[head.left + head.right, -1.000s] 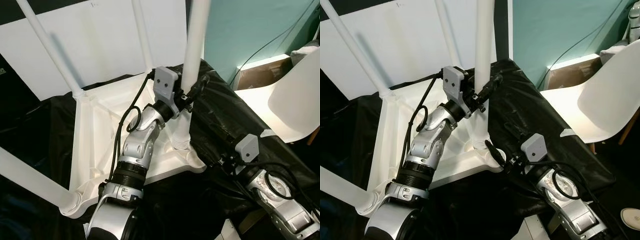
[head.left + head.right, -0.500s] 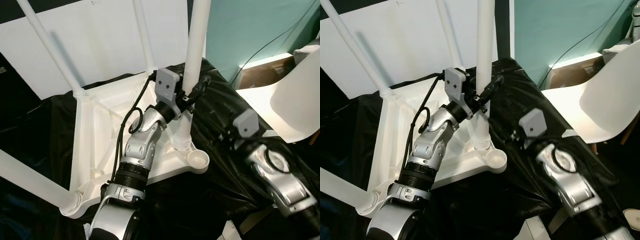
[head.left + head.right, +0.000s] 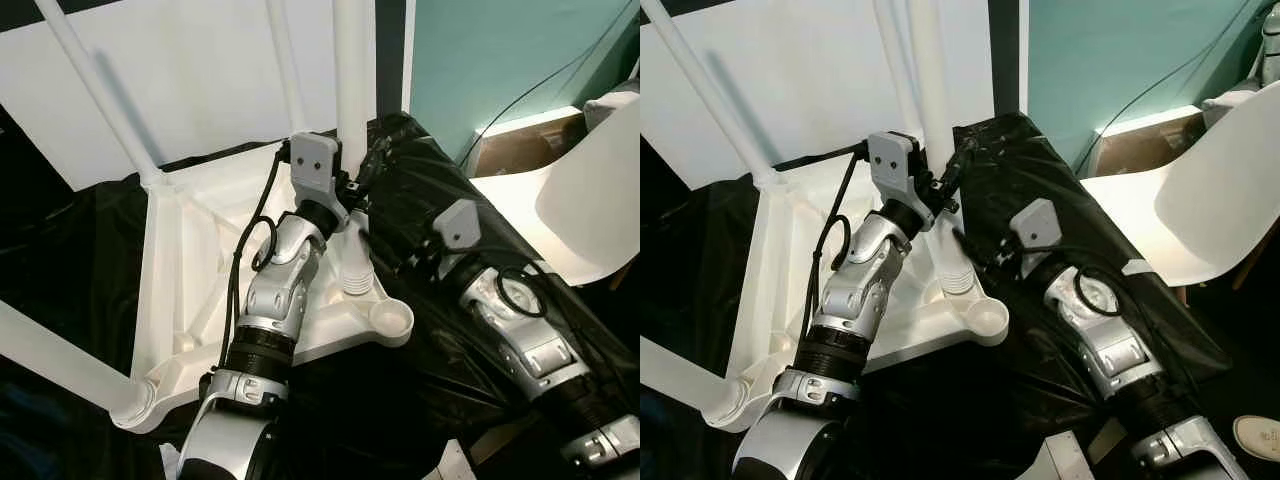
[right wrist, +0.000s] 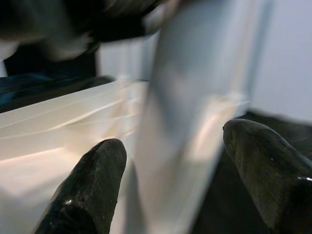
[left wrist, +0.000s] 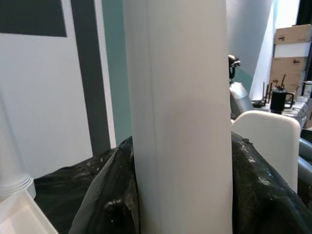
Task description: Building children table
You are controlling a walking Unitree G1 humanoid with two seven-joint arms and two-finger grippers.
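White plastic: the upturned table (image 3: 190, 270) lies on black sheeting (image 3: 60, 250), and my left gripper (image 3: 352, 178) clamps the leg (image 3: 352, 90) above its corner socket. My left wrist view has that leg close up. My right gripper's (image 4: 170, 165) fingers (image 4: 90, 187) stand wide just short of the leg's base.

Right up close we have a thick white table leg (image 5: 180, 122), standing upright and running from top to bottom of our picture. Behind its base lies crumpled black plastic sheeting (image 5: 92, 195), glossy in the light. Off to one side we catch a ribbed white leg end (image 5: 14, 183) above a white table corner (image 5: 19, 217). Beyond, a white chair back (image 5: 270, 146), a black kettle (image 5: 282, 100), cardboard boxes (image 5: 291, 35) and a white wall (image 5: 44, 107) with teal strip.
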